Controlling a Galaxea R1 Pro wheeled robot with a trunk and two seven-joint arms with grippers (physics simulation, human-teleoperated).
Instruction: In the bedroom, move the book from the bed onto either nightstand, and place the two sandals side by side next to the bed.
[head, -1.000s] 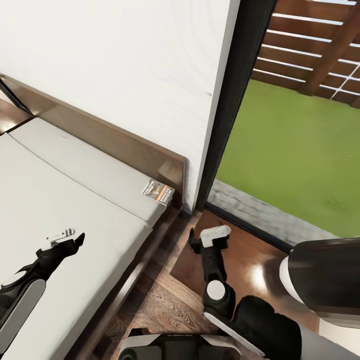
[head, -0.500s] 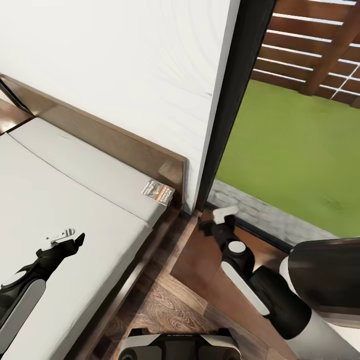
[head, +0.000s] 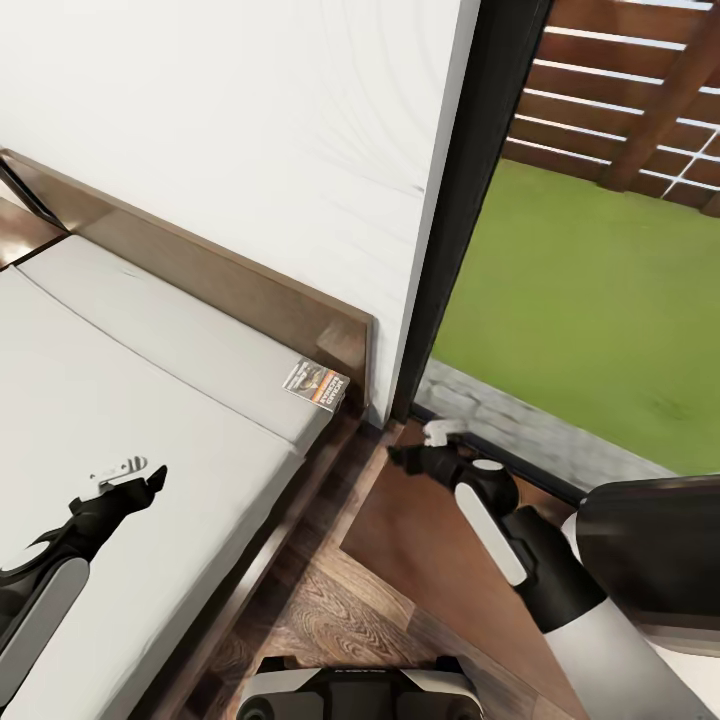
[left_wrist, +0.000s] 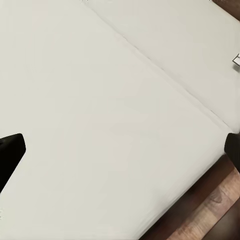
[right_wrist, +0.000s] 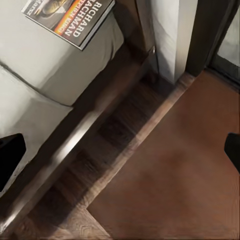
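The book (head: 316, 384) lies flat on the pale mattress at the corner of the bed (head: 150, 400) by the headboard; its orange and black cover shows close in the right wrist view (right_wrist: 70, 17). My right gripper (head: 415, 448) is open and empty. It hovers over the glossy brown nightstand top (head: 410, 540), a short way right of the book, with black fingertips (right_wrist: 10, 155) spread wide. My left gripper (head: 140, 474) is open over bare mattress (left_wrist: 120, 100), well short of the book. The sandals are out of view.
A white wall (head: 250, 150) rises behind the dark headboard (head: 230, 280). A dark door frame (head: 470, 200) opens onto grass (head: 590, 300) on the right. Wood-plank floor (head: 340, 610) runs between bed frame and nightstand. Another brown surface (head: 20, 235) sits at the far left.
My right arm has stretched forward, carrying its gripper only a little way toward the wall. The left arm has barely shifted.
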